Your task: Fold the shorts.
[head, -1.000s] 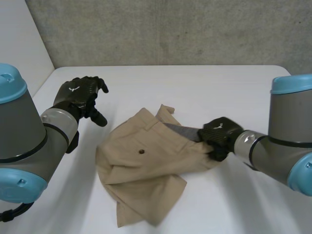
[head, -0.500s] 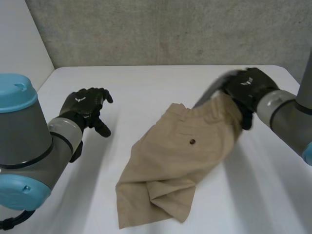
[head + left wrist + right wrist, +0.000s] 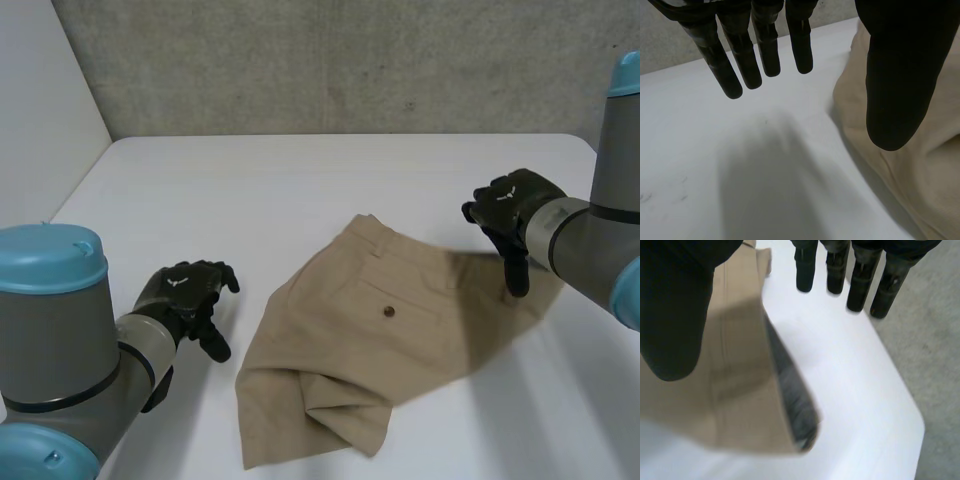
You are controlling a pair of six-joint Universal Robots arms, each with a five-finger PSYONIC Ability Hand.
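The shorts (image 3: pixel 370 330) lie in the middle of the table (image 3: pixel 300 170), spread on a slant. The waistband (image 3: pixel 790 400) end points toward the right hand (image 3: pixel 510 205), and one leg (image 3: pixel 330 425) is bunched and doubled over itself at the near end. From where I stand this looks like the laying-out stage, with no clean fold made yet.

To do it well, I'd flatten that rumpled leg first, drawing it away from the waistband so both legs lie smooth. Then I'd take the cloth at an edge, not the middle, so the fold lands square.

The right hand hovers just above the waistband end, fingers (image 3: pixel 860 285) straight and thumb held apart, gripping nothing. I can't tell whether the cloth beneath it lies quite flat. The left hand (image 3: pixel 185 295) hangs low over bare table just beside the shorts' left edge, palm down. Its fingers (image 3: pixel 740 60) are straight and spread and it holds nothing, with the cloth at its thumb side.
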